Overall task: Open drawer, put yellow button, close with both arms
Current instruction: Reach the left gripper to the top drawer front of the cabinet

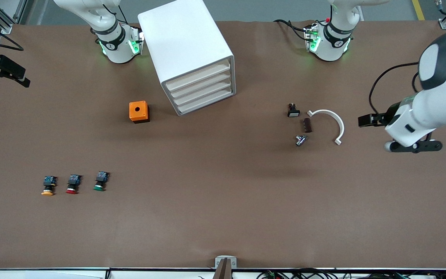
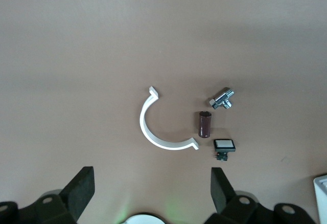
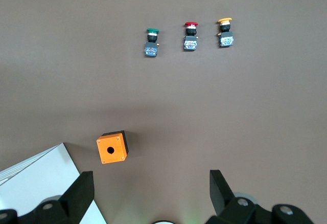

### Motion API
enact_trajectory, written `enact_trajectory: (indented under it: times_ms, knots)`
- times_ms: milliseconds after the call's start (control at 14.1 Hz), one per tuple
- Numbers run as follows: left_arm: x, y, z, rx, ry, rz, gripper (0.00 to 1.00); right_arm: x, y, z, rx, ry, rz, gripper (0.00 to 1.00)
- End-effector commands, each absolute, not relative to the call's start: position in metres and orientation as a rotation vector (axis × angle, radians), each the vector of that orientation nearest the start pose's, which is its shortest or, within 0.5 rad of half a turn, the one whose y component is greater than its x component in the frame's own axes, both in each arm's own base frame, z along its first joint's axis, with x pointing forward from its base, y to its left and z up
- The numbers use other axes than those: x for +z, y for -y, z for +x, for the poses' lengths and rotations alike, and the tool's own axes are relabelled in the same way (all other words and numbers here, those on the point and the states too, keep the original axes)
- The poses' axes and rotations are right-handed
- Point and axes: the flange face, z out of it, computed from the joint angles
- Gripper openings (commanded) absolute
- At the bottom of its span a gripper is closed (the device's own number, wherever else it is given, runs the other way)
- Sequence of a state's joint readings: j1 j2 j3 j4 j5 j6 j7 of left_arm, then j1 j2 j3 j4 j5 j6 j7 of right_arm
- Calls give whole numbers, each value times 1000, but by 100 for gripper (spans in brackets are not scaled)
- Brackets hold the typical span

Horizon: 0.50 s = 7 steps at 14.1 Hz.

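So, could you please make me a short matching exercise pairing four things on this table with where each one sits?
Things:
1. yellow button
2. orange box
3. white curved bracket
4. drawer

Places:
A. top of four in the white cabinet, shut
B. beside the cabinet, toward the right arm's end
C. outermost in the row of three buttons, beside the red button
D. toward the left arm's end, beside the brown cylinder

Pairs: 1-C, 2-B, 3-D, 4-A
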<state>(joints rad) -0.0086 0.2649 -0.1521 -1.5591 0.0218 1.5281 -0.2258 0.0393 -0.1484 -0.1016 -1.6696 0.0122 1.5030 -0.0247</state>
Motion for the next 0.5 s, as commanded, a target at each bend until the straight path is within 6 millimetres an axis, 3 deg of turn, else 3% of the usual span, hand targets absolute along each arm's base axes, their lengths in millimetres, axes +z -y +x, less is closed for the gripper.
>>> enact_trajectory:
  times_ms: [0,71,283,425]
  knots:
    - [424,119,611,571,261,-3012,100,654,34,493,12,-55,-3124,100]
    - [403,131,613,618,355,-2986,100,655,35,493,10,-60,-3125,100]
    - [364,170,620,703,661,-2912,100,654,35,494,12,-58,-3125,100]
    - [340,213,614,759,805,-2848,100,654,35,494,10,-58,-3125,100]
